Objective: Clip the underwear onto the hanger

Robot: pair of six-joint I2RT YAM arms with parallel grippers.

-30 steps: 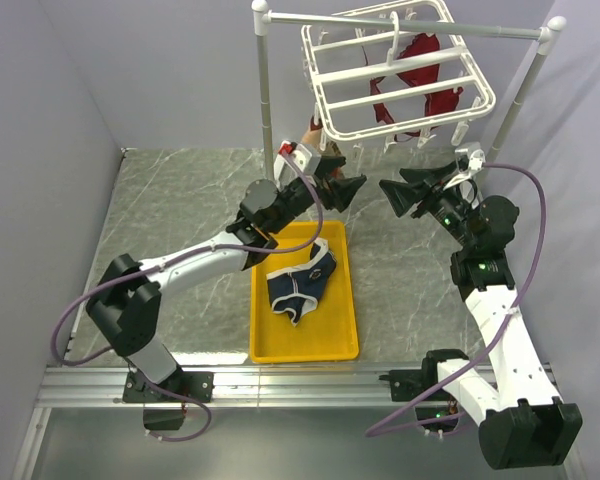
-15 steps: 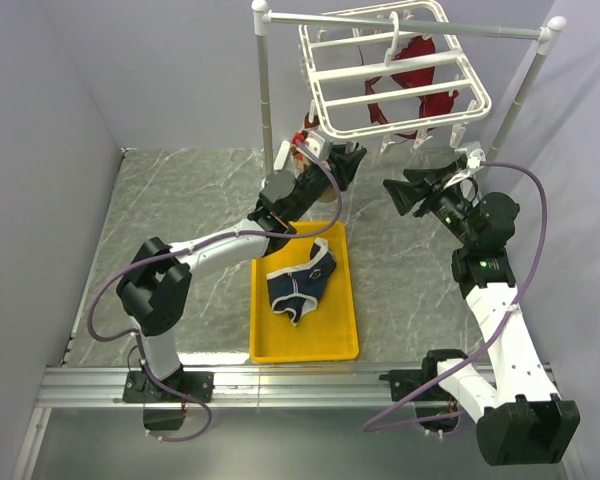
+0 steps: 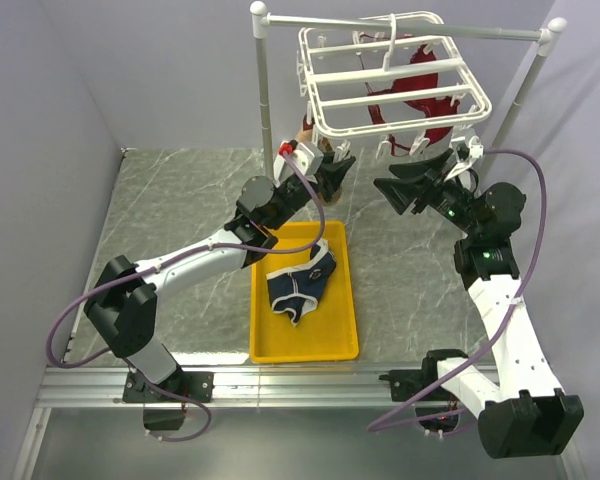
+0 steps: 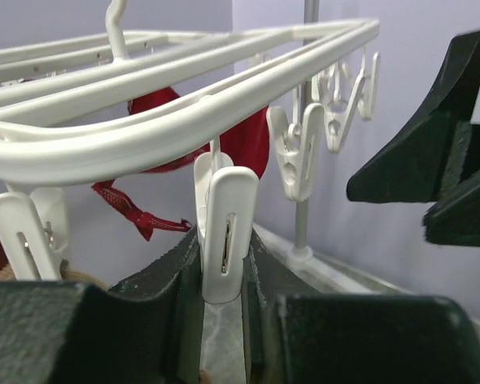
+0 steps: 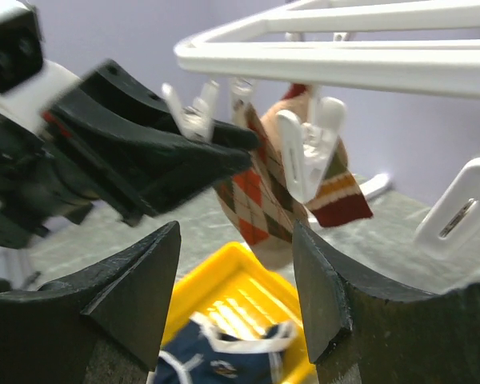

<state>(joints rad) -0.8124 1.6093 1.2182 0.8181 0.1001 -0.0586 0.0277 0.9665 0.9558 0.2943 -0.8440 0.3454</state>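
The navy underwear [image 3: 302, 280] lies crumpled in the yellow tray [image 3: 261, 345], and the right wrist view shows the underwear [image 5: 216, 360] below that gripper. The white hanger [image 3: 390, 85] hangs by its hook from the stand's bar. At the hanger's near left corner my left gripper [image 3: 336, 166] is raised. In the left wrist view the left gripper [image 4: 222, 244] is shut on one dangling white clip [image 4: 224, 224], its jaws pressing both sides. My right gripper [image 3: 395, 192] hovers open under the hanger's front edge, facing the left one. Nothing sits between the right gripper's [image 5: 236, 240] jaws.
A dark red garment [image 3: 420, 90] hangs from clips under the hanger's far side. A brown-and-cream argyle cloth [image 5: 264, 192] is clipped at the left corner. The white pole stand [image 3: 263, 90] frames the hanger. Other free clips [image 4: 300, 156] dangle nearby. Grey walls close in on both sides.
My left gripper has risen to the hanger's corner and closed on a dangling clip. The hanger has swung slightly. The right gripper has edged up and left, staying open.
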